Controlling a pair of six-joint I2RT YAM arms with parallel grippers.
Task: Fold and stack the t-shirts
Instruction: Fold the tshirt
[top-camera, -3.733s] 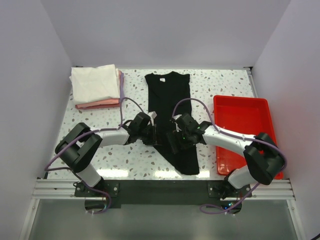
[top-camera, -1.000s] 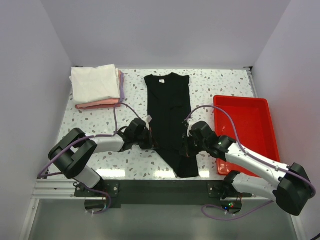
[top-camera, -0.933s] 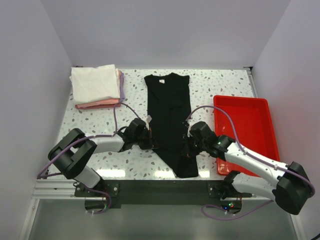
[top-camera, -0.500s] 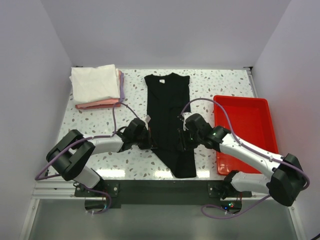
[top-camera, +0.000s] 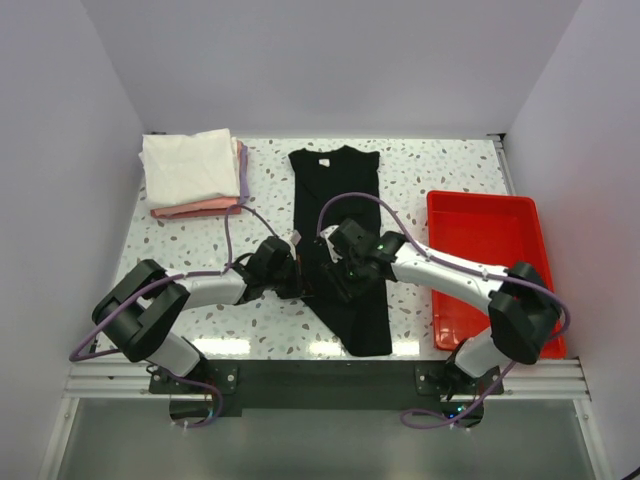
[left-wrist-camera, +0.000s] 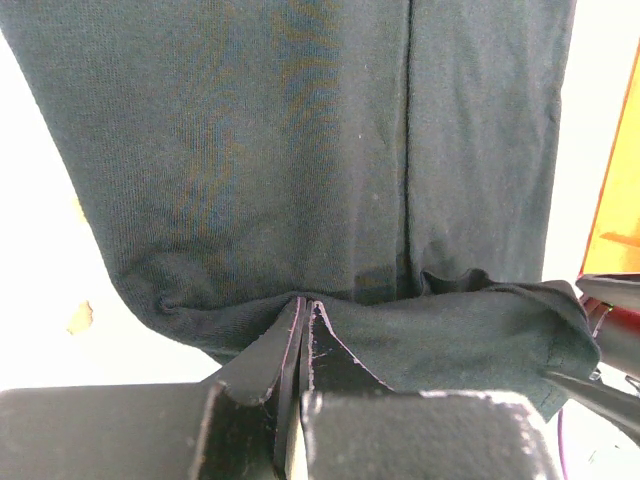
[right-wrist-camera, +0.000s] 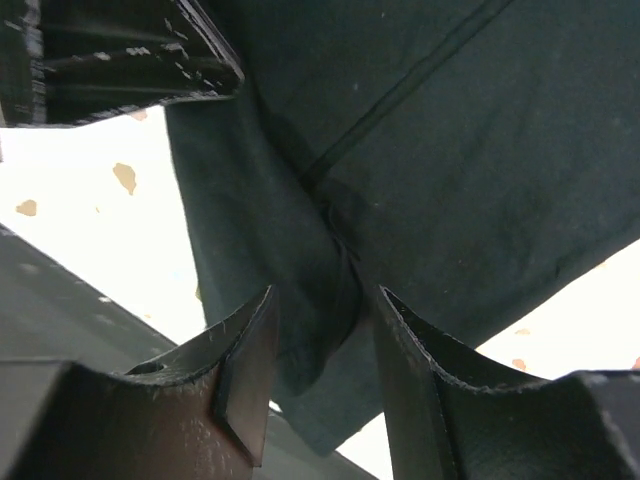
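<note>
The black t-shirt (top-camera: 335, 190) lies lengthwise in the middle of the table, collar at the far end. My left gripper (top-camera: 302, 287) is at its left edge, shut on a raised fold of the black cloth (left-wrist-camera: 300, 150), with the jaws pressed together (left-wrist-camera: 303, 302). My right gripper (top-camera: 335, 284) hovers over the shirt close beside the left one. It is open (right-wrist-camera: 326, 292) and straddles a ridge of black cloth (right-wrist-camera: 480, 150) without pinching it. A folded white t-shirt (top-camera: 190, 168) tops a stack at the far left, with a pink one (top-camera: 200, 208) and a lavender edge (top-camera: 244, 172) beneath.
A red plastic tray (top-camera: 490, 215) sits at the right side of the speckled table (top-camera: 440, 170). White walls close in the left, back and right. The left gripper's body (right-wrist-camera: 120, 50) shows at the top left of the right wrist view.
My right gripper has opened and swung left from the shirt's right edge to over the cloth beside the left gripper. The left gripper has stayed shut in place.
</note>
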